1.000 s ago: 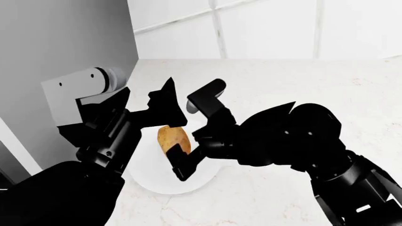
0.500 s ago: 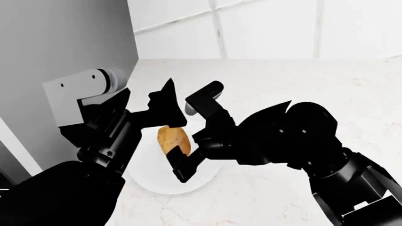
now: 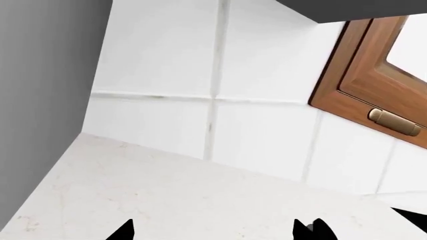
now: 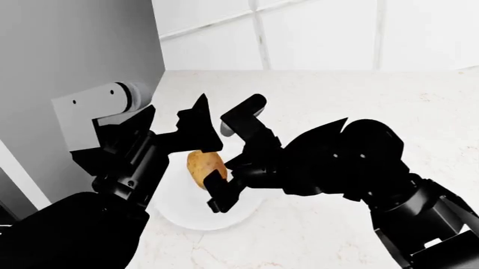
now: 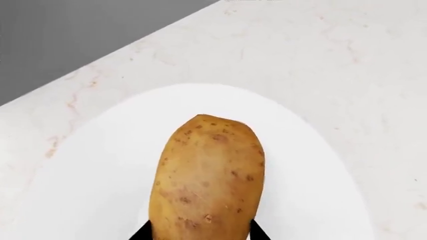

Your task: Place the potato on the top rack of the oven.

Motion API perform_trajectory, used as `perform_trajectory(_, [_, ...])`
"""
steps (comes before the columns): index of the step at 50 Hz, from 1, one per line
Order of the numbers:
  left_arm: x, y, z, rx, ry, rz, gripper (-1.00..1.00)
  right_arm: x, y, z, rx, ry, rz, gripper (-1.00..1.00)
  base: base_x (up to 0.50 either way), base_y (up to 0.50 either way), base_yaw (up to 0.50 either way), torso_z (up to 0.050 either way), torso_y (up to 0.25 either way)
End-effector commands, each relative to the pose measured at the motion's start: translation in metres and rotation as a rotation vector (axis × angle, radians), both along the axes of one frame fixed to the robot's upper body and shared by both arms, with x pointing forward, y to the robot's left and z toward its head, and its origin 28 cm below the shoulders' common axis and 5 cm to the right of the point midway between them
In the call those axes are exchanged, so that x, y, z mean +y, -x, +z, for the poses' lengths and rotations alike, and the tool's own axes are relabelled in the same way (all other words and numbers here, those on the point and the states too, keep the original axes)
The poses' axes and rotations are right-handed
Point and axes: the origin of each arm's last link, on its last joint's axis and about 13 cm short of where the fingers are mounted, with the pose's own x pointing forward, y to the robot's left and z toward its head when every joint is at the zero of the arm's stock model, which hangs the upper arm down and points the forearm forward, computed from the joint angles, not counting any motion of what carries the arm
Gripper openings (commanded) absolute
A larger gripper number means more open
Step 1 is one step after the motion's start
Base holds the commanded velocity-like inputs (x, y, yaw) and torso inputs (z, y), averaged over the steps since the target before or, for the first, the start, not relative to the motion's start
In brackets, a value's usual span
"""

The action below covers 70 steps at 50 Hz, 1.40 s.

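Pale marble counter (image 4: pixel 359 95), white tile wall behind; we see no oven. Our arms hide much of plate (image 4: pixel 174 210). Plate holds potato (image 4: pixel 203 165): tan oval, brown-speckled. Right gripper (image 4: pixel 233 159) closed on potato, fingertips at its sides. Left gripper (image 4: pixel 170 124) above plate, parted, holding nothing; only its tips show in wrist view.

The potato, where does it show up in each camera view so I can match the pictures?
Head view: the potato sits left of centre, on the white plate, between the two black arms, by the right gripper.
Right wrist view: it fills the lower middle, close up, on the plate.
Left wrist view: not in it; mostly wall tiles and counter.
Shared landmark: the pale marble counter, seen in all three views.
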Motion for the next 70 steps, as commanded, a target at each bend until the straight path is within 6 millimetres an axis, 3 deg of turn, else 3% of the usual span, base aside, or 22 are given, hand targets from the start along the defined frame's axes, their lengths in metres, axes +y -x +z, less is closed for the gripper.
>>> perform_trajectory(1, [-0.001,0.000,0.000,-0.003,-0.005,0.001,1.00,-0.002,0.002,0.002,-0.025,0.017,-0.005,-1.00,0.00,0.00,0.00,0.000,0.000])
perform_trajectory(14, [-0.001,0.001,0.002,-0.008,-0.003,0.001,1.00,-0.007,0.009,0.013,-0.072,0.016,-0.016,-1.00,0.00,0.00,0.00,0.000,0.000])
perform_trajectory(28, [-0.002,0.000,0.002,-0.026,-0.006,-0.006,1.00,-0.027,0.029,0.013,-0.120,-0.040,-0.108,-1.00,0.00,0.00,0.00,0.000,0.000])
perform_trajectory(53, [0.000,-0.002,0.001,-0.040,0.002,0.006,1.00,-0.056,0.085,0.008,-0.298,-0.124,-0.310,-1.00,0.00,0.00,0.00,0.000,0.000])
perform_trajectory(70, [-0.002,0.005,0.002,-0.098,-0.005,-0.031,1.00,-0.065,0.110,0.013,-0.507,-0.218,-0.478,-1.00,0.00,0.00,0.00,0.000,0.000])
